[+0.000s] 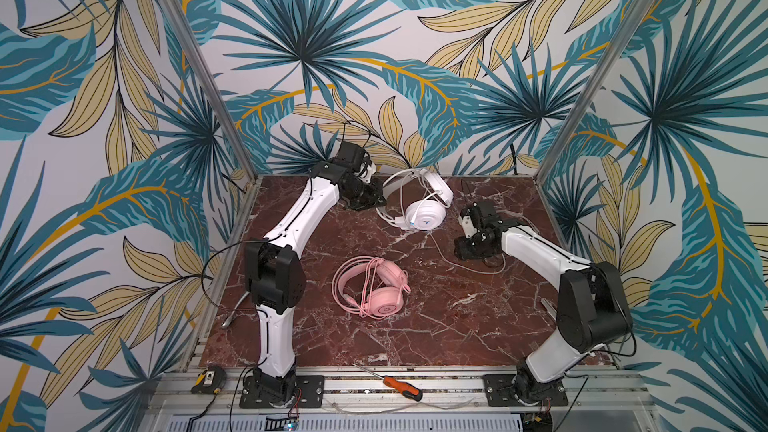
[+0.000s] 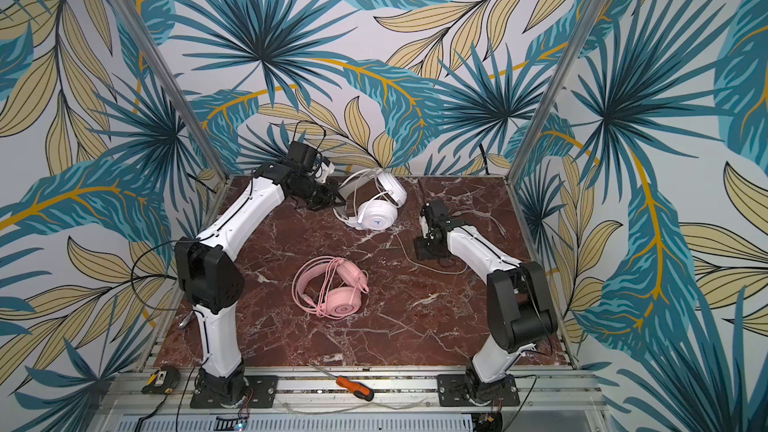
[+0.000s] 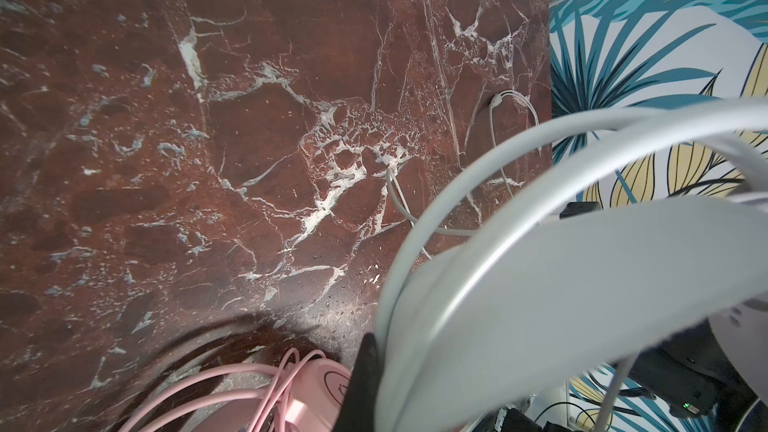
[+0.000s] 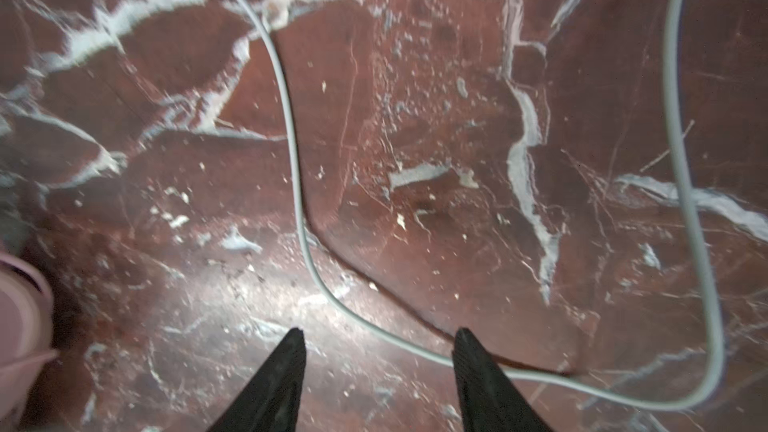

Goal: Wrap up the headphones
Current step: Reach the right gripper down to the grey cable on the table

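Note:
The white headphones [image 1: 424, 211] [image 2: 376, 213] stand at the back of the marble table, lifted at the headband. My left gripper [image 1: 371, 198] [image 2: 330, 198] is shut on that headband [image 3: 540, 284]; one black finger [image 3: 365, 371] shows against it and the other is hidden. Their white cable [image 1: 457, 265] [image 4: 299, 184] trails right across the table. My right gripper [image 1: 469, 249] [image 4: 379, 332] hangs open low over it, and the cable runs between its fingertips. The pink headphones [image 1: 374, 288] [image 2: 332, 289] lie flat mid-table with their cable looped over them, touched by neither gripper.
An orange-handled screwdriver [image 1: 401, 386] and a yellow tape measure [image 1: 208, 380] lie on the front rail. Metal frame posts [image 1: 199, 64] rise at the table's back corners in front of the leaf-patterned walls. Bare marble [image 1: 457, 326] lies front right.

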You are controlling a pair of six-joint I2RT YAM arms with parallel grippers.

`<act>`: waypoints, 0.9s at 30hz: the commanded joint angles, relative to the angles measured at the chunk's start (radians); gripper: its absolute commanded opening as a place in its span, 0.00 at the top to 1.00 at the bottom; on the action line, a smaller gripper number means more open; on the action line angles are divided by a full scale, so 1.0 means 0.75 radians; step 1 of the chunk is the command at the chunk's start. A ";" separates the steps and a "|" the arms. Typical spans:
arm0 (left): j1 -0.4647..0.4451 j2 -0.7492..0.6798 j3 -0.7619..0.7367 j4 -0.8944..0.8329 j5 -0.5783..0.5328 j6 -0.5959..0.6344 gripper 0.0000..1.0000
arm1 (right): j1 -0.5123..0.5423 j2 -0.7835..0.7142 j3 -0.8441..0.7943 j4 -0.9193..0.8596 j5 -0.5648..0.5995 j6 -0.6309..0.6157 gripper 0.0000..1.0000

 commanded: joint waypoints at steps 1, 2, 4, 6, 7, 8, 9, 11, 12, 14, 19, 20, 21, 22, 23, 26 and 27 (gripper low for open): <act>0.004 -0.001 0.032 0.064 0.068 -0.032 1.00 | 0.008 0.106 0.060 -0.280 0.088 -0.172 0.41; 0.004 -0.001 0.034 0.064 0.068 -0.033 1.00 | 0.008 0.132 0.070 -0.284 0.096 -0.196 0.41; 0.004 0.000 0.034 0.064 0.066 -0.037 1.00 | 0.009 0.167 0.086 -0.277 0.099 -0.227 0.41; 0.007 -0.004 0.034 0.065 0.066 -0.039 1.00 | 0.008 0.194 0.103 -0.250 0.071 -0.263 0.41; 0.008 -0.004 0.034 0.064 0.068 -0.039 1.00 | 0.009 0.207 0.113 -0.247 0.056 -0.280 0.41; 0.010 -0.003 0.032 0.064 0.069 -0.041 1.00 | 0.009 0.225 0.130 -0.246 0.043 -0.297 0.42; 0.013 -0.004 0.033 0.064 0.068 -0.043 1.00 | 0.010 0.241 0.145 -0.244 0.053 -0.306 0.42; 0.015 -0.010 0.031 0.064 0.063 -0.043 1.00 | 0.010 0.271 0.169 -0.254 0.063 -0.329 0.44; 0.017 -0.013 0.029 0.064 0.060 -0.043 1.00 | 0.010 0.286 0.172 -0.248 0.076 -0.334 0.44; 0.019 -0.015 0.029 0.064 0.062 -0.043 1.00 | 0.011 0.305 0.172 -0.231 0.108 -0.341 0.46; 0.022 -0.013 0.026 0.064 0.064 -0.043 1.00 | 0.011 0.336 0.160 -0.156 0.082 -0.350 0.51; 0.023 -0.011 0.029 0.064 0.064 -0.044 1.00 | 0.010 0.347 0.160 -0.148 0.061 -0.355 0.53; 0.024 -0.012 0.031 0.064 0.064 -0.045 1.00 | 0.010 0.360 0.161 -0.142 0.047 -0.356 0.57; 0.024 -0.009 0.032 0.064 0.064 -0.045 1.00 | 0.010 0.370 0.165 -0.143 0.043 -0.350 0.61; 0.027 -0.010 0.032 0.064 0.063 -0.042 1.00 | 0.010 0.382 0.169 -0.147 0.037 -0.347 0.65; 0.033 -0.007 0.032 0.064 0.062 -0.045 1.00 | 0.016 0.393 0.154 -0.160 0.027 -0.344 0.72; 0.035 -0.007 0.032 0.064 0.063 -0.047 1.00 | 0.020 0.387 0.136 -0.159 0.025 -0.343 0.74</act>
